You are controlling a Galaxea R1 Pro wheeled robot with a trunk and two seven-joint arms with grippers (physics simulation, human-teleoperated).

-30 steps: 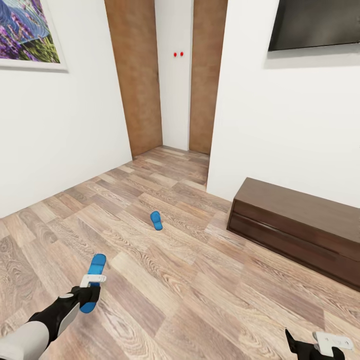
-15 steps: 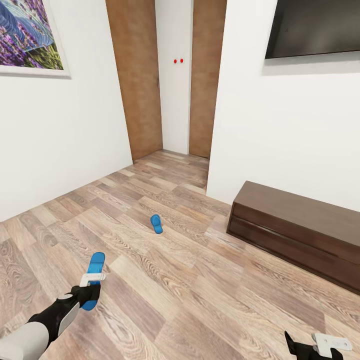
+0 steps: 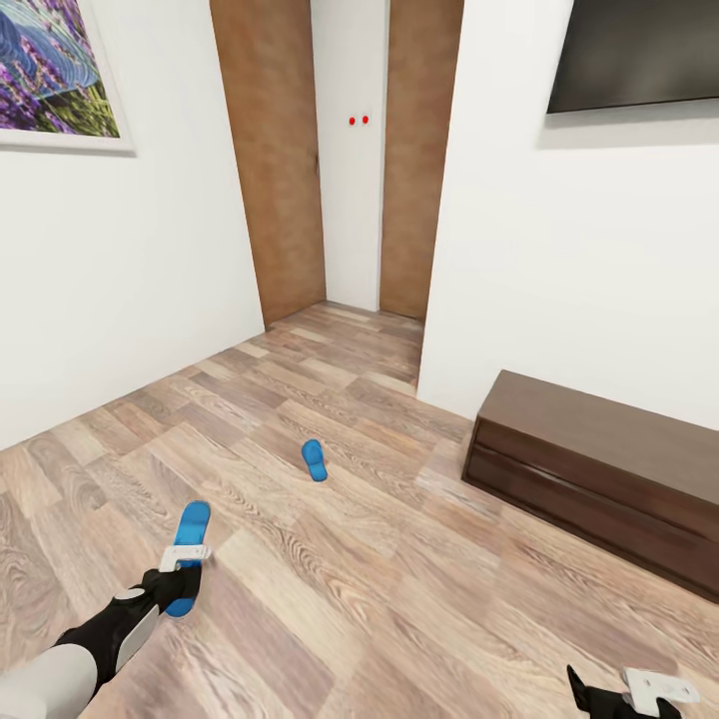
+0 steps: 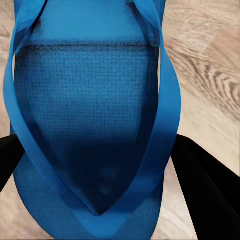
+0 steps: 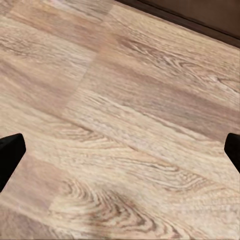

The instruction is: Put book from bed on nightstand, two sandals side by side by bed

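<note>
One blue sandal (image 3: 189, 555) hangs low over the wood floor at the lower left, with my left gripper (image 3: 181, 582) shut on its near end. In the left wrist view the same sandal (image 4: 90, 125) shows strap side up, with black fingers (image 4: 202, 175) against both of its edges. The other sandal (image 3: 314, 459) lies flat on the floor farther ahead, near the middle of the room. My right gripper (image 3: 611, 698) is at the bottom right, open, with bare floor between its fingertips (image 5: 10, 152). The book, the bed and the nightstand are out of view.
A long low dark bench cabinet (image 3: 599, 469) stands against the right wall under a black screen (image 3: 639, 50). Brown doors (image 3: 270, 150) flank a narrow hallway straight ahead. A lavender picture (image 3: 50, 70) hangs on the left wall.
The whole picture has shifted a little, so the camera moved. The left gripper still holds the sandal in the same way, and the other sandal lies where it was.
</note>
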